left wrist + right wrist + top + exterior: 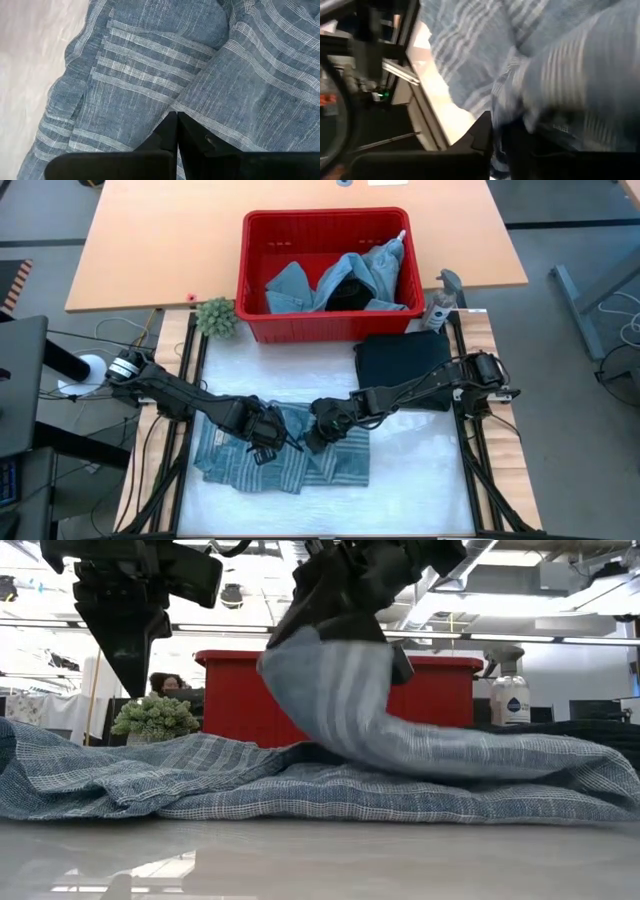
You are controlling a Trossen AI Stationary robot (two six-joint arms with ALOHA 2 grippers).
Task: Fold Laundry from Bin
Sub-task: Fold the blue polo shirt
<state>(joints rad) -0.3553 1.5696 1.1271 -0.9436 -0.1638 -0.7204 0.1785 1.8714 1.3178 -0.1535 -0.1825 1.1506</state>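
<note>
The laundry piece at work is a blue-grey striped cloth that lies spread on the white mat near the table's front. My right gripper is shut on it and holds one part raised. My left gripper, shut and pointing down, hangs just above the cloth's left half and touches nothing, with its tip clear of the cloth. The red bin stands at the far side with light blue denim and a black piece in it. My right gripper pinches a bunched part of the striped cloth between its two fingers. The fingers slant down from the table's right side. The held part is lifted clear, and from it the cloth sweeps down in a slack curve onto the rest, which lies on the mat.
A folded black garment lies on the mat's far right corner. A small green plant stands left of the bin and a spray bottle right of it. Dark frame rails border the mat. A person shows behind the plant.
</note>
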